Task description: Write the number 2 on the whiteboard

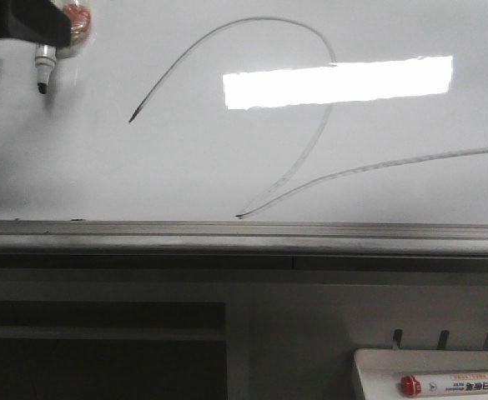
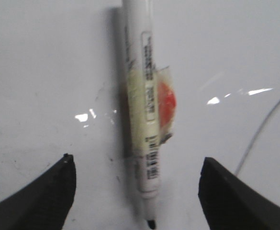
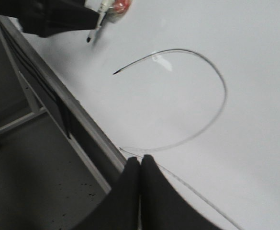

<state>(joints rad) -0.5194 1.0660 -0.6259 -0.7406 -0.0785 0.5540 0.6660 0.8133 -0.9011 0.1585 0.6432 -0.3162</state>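
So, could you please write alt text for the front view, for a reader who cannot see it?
A large, thin number 2 is drawn on the whiteboard, its tail running off to the right. At the top left, a dark gripper holds a marker tip down, beside the drawing. Below the board's rail, a small white tray holds a red-capped marker.

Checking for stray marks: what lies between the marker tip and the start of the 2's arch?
Front view: only bare whiteboard separates the marker tip from the number 2.
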